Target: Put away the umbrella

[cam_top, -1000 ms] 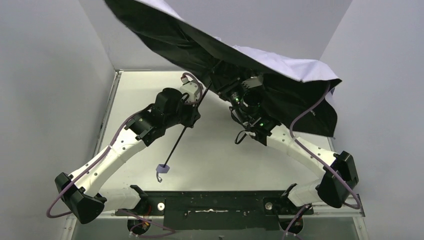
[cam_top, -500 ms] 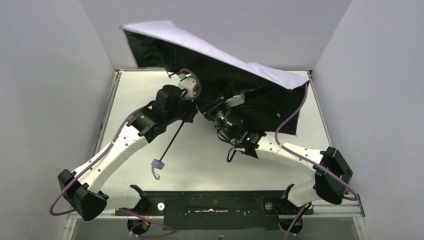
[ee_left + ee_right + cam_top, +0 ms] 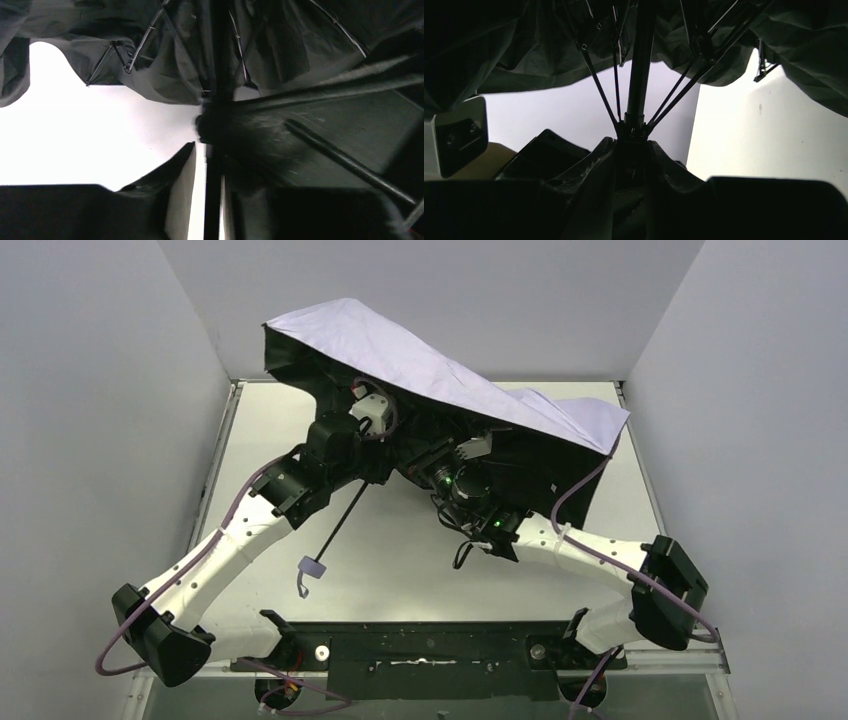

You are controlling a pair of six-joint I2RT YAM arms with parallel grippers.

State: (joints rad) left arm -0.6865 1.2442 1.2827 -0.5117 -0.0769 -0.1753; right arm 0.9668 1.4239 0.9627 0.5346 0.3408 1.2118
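Observation:
The umbrella's lavender canopy sags half-collapsed over both grippers, its black underside facing the table. The black shaft slants down to the lavender handle, which hangs near the table. My left gripper straddles the shaft; light shows on both sides of it, so the jaws stand slightly open. My right gripper is shut on the dark runner, where the thin ribs meet the shaft. In the top view my right gripper is largely hidden under the fabric.
The white table is enclosed by grey walls on the left, back and right. A black rail with both arm bases runs along the near edge. Purple cables loop off each arm; one hangs near the canopy's right edge.
The canopy has folded down and drawn in toward the centre. My right arm has moved left and nearer with the runner. The handle drifted slightly left. My left jaws have loosened off the shaft.

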